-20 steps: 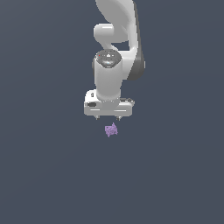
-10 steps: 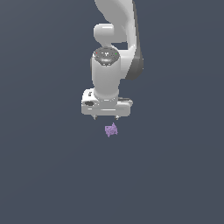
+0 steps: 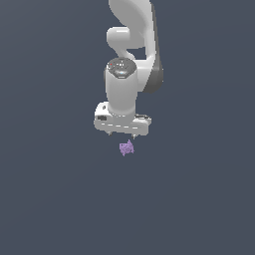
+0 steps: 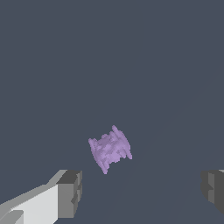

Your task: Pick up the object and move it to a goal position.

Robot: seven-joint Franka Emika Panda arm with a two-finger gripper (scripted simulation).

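object [image 4: 110,149]: matt, rough lumpy purple | gripper [image 3: 122,134]: smooth white, faint sheen | fingers [image 4: 70,194]: matt grey pads | ground [image 3: 50,199]: matt, flat

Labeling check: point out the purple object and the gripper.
purple object [image 4: 110,149], wrist view, middle of its lumpy body.
gripper [image 4: 140,192], wrist view, gap midway between the two open fingertips.

Both renders are evenly and softly lit against a flat, dim slate-grey ground, with no cast shadows and no glare. The white arm [image 3: 130,60] carries gentle shading — brighter along the exterior view's left, darker toward its right — so the light seems to fall from that left side. Edges are crisp, without blur or lens distortion — only the purple object [image 4: 110,148] looks jagged.
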